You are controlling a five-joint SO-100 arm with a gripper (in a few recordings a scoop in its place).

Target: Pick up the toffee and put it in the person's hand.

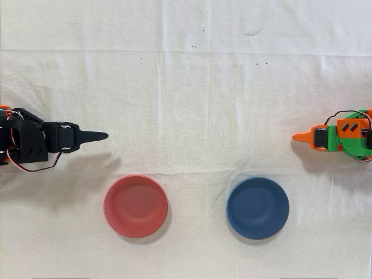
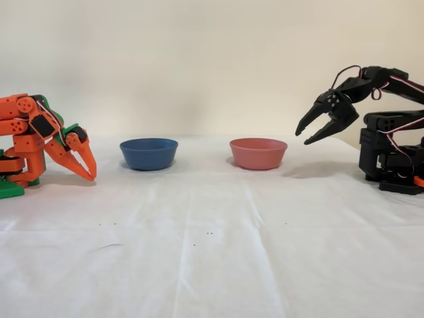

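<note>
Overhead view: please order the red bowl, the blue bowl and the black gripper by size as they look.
1. Red bowl and blue bowl: alike, no clear winner.
2. Black gripper: clearly smaller, a narrow dark point.

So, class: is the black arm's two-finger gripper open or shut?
Open. In the fixed view the black gripper hangs above the white tablecloth with its two fingers visibly spread apart and nothing held between them.

Seen from directly above, the overhead view takes in the cloth-covered worktop (image 1: 192, 104). The fixed view looks across it from low at the front edge toward a plain wall. Both share the red bowl (image 1: 135, 206) and blue bowl (image 1: 257, 207), with sides mirrored.
</note>
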